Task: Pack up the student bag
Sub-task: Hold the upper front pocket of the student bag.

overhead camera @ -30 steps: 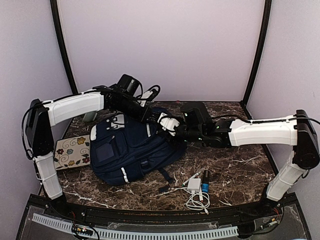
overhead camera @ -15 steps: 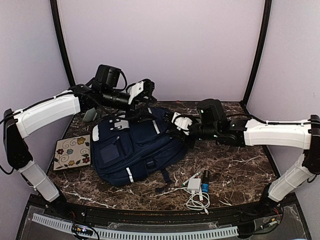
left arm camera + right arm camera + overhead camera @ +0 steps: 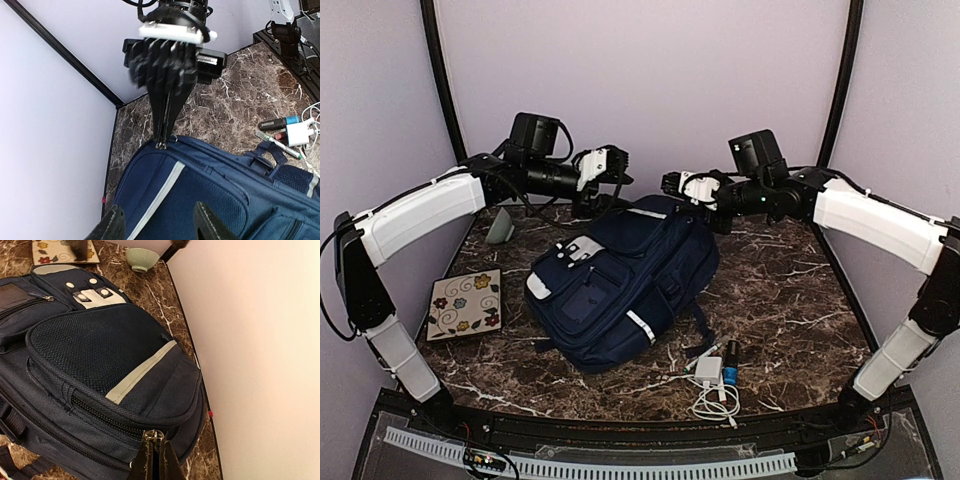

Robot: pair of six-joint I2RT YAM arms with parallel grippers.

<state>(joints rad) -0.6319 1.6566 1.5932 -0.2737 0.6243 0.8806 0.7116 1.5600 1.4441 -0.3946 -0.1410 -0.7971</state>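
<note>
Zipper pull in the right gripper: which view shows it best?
Right wrist view: the zipper pull sits close-up at the tips of the shut right gripper. The left wrist view shows only the fingertips meeting the student bag; in the top view it is too small to see.

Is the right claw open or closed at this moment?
Closed: the right claw pinches the zipper pull on the student bag, with no gap showing.

A dark marbled desk (image 3: 790, 330) is seen. On its left part a flat card with flower pattern (image 3: 465, 303) is laid, and a pale green bowl (image 3: 501, 228) is placed behind it. Near the front edge a white charger (image 3: 708, 369) with a coiled cable (image 3: 715, 405) is found, just beside a blue-capped marker (image 3: 728, 374).
</note>
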